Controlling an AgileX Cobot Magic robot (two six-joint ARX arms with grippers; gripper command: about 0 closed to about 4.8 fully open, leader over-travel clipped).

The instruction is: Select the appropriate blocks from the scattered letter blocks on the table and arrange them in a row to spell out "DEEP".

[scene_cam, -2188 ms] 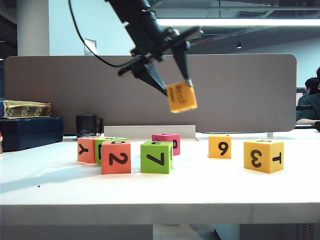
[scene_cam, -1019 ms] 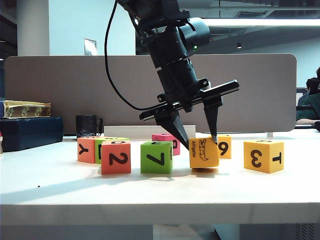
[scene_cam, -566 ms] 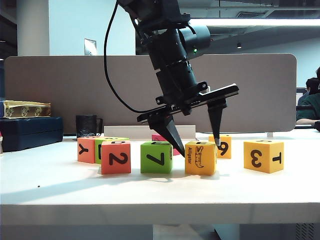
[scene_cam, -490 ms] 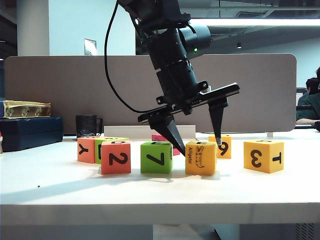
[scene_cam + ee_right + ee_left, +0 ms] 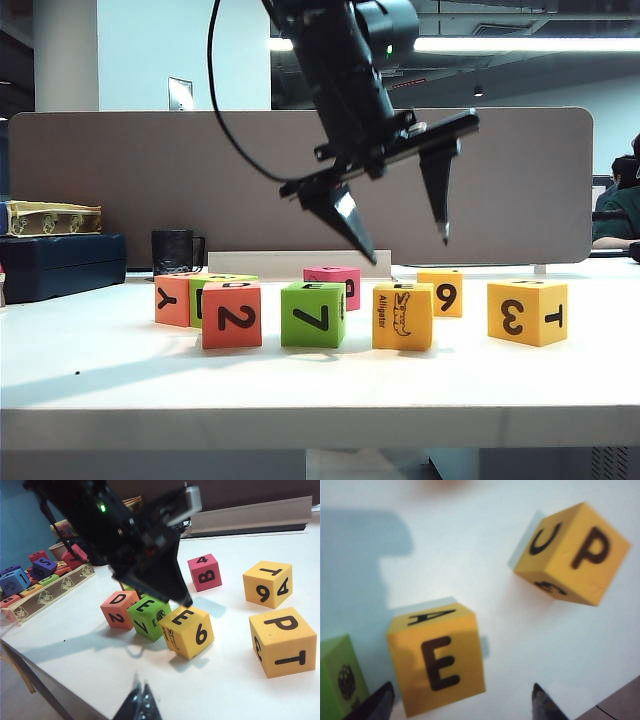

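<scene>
- My left gripper (image 5: 400, 232) is hanging wide open and empty above the alligator block (image 5: 403, 316).
- That block is sitting on the table (image 5: 320, 385), third beside the "2" block (image 5: 232, 315) and "7" block (image 5: 313, 314).
- My right gripper (image 5: 141, 703) is looking closed, apparently.

Salmon-orange cube (image 5: 232, 315) with black "2", green cube (image 5: 313, 314) with "7", yellow-orange alligator cube (image 5: 402, 316), white desk (image 5: 300, 380).
</scene>
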